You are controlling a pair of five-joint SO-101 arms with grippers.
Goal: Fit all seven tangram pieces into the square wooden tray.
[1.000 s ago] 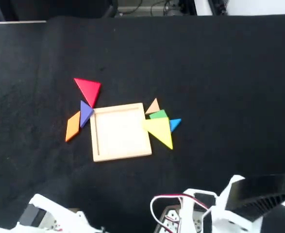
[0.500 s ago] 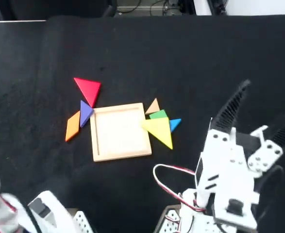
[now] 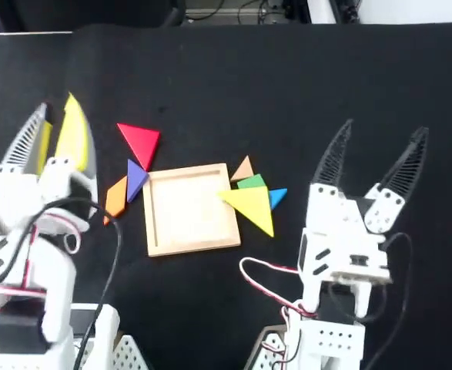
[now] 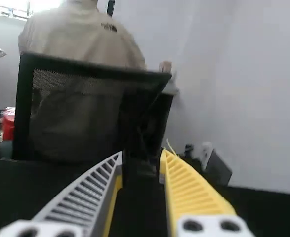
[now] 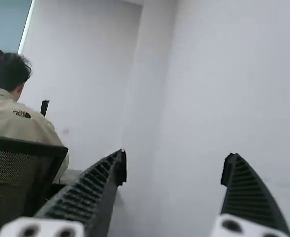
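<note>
The square wooden tray (image 3: 193, 248) lies in the middle of the black table with nothing inside. At its left are a red triangle (image 3: 139, 142), a purple triangle (image 3: 136, 179) and an orange parallelogram (image 3: 115, 199). At its right are a tan triangle (image 3: 242, 169), a green piece (image 3: 250, 183), a small blue triangle (image 3: 277, 196) and a large yellow triangle (image 3: 254, 206) whose tip lies over the tray's right rim. My left gripper (image 3: 56, 104) (image 4: 141, 154) is raised left of the pieces, narrowly open and holding nothing. My right gripper (image 3: 383, 128) (image 5: 176, 157) is raised right of them, wide open, nothing in it.
Both arm bases stand at the table's near edge, with a red and white cable (image 3: 268, 271) looping by the right one. Black cloth (image 3: 287, 85) covers the table behind and beside the pieces. Both wrist views face the room's far wall.
Both arms have swung forward from the near edge, the right one first and the left one after it. The tray and the pieces have not moved.
</note>
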